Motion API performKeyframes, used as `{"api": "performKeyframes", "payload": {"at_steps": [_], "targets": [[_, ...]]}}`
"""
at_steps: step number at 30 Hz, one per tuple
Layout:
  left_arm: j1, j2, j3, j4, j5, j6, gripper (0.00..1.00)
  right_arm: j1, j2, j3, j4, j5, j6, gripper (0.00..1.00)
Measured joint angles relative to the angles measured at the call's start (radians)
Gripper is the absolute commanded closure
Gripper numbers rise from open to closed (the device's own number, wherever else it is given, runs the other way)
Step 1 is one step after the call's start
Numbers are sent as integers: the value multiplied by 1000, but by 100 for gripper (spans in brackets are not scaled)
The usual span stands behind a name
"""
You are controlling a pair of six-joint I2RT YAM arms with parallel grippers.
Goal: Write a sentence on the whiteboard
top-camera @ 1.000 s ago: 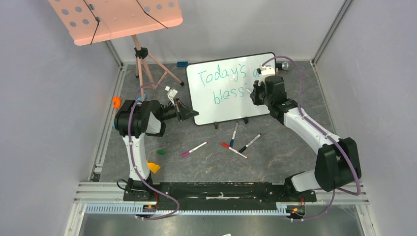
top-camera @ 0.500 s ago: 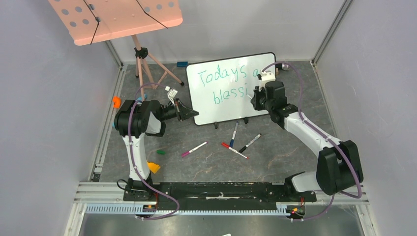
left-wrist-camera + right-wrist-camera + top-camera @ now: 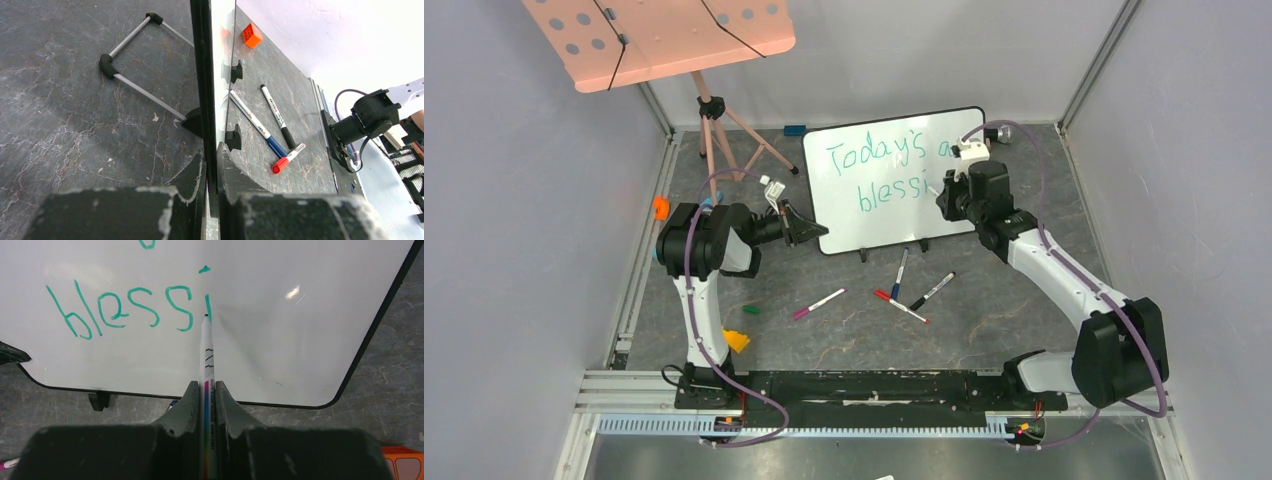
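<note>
The whiteboard [image 3: 879,215] stands tilted at the back of the table. The sentence [image 3: 879,165] on it is in teal and reads "Today's a" over "blessi". My right gripper [image 3: 944,192] is shut on a white marker [image 3: 206,355]. The marker's tip is just off the board near the "i" in the sentence's second line [image 3: 130,310]. My left gripper [image 3: 816,232] is shut on the whiteboard's lower left corner. In the left wrist view the black frame [image 3: 200,60] runs edge-on between the left gripper's [image 3: 210,165] fingers.
A pink music stand [image 3: 664,35] on a tripod [image 3: 714,130] stands at the back left. Several markers [image 3: 900,272] [image 3: 932,291] [image 3: 901,306] [image 3: 819,303] lie in front of the board. Orange pieces [image 3: 661,207] [image 3: 737,340] and a green cap [image 3: 751,309] lie near the left arm.
My right gripper has shifted a little, and the letter "i" follows "bless". The left arm has not moved.
</note>
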Motion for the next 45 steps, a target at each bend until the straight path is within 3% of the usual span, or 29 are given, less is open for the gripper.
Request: {"api": "performKeyframes", "payload": {"at_steps": [34, 45], "targets": [[0, 0, 0, 0, 0, 0, 98, -24, 80, 73, 0, 40, 0, 100], [0, 0, 0, 0, 0, 0, 98, -25, 63, 20, 34, 36, 0, 100]]}}
